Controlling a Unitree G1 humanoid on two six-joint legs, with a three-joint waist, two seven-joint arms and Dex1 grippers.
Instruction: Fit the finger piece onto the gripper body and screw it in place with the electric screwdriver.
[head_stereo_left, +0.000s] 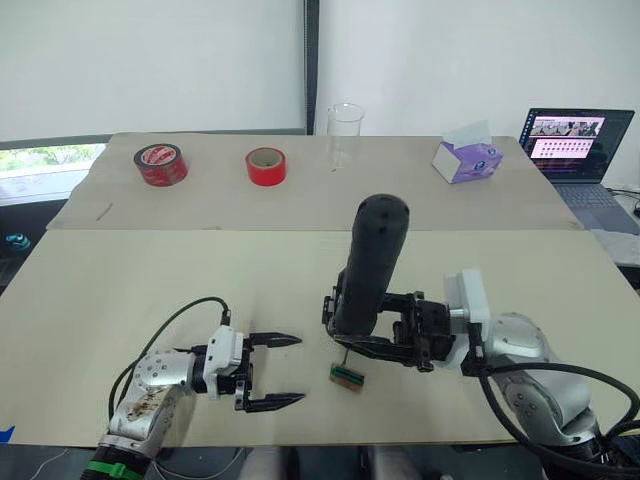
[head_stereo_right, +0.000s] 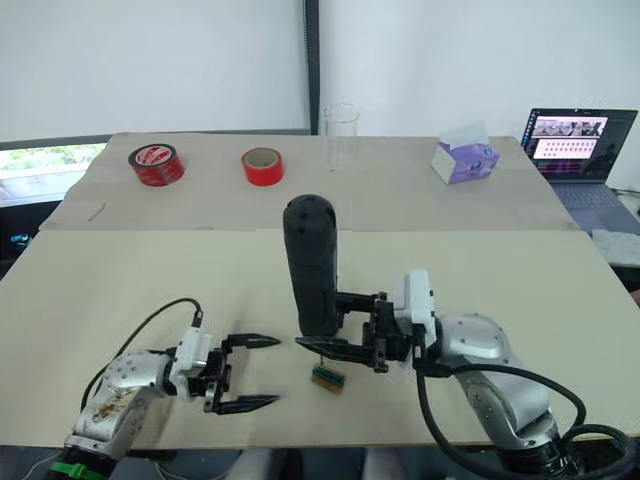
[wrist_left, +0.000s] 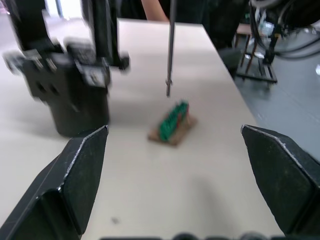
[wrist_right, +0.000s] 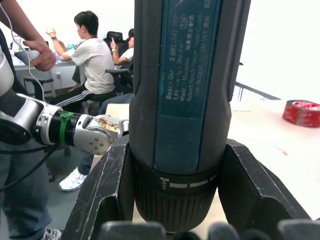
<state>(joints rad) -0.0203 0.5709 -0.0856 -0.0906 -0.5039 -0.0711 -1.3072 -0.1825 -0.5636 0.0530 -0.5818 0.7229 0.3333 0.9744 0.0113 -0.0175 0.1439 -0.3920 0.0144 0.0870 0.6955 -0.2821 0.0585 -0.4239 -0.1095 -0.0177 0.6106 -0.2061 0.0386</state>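
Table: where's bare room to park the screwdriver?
Free: the wide stretch of table between the red tapes and the left pincer, and right of the right pincer. Crowded: around the green block under the screwdriver.

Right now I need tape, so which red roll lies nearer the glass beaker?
The plain red roll, between the printed roll and the beaker.

Electric screwdriver (head_stereo_left: 371, 262) matt black plastic, thin metal bit (wrist_left: 170, 47); table (head_stereo_left: 120, 290) smooth, perhaps wood
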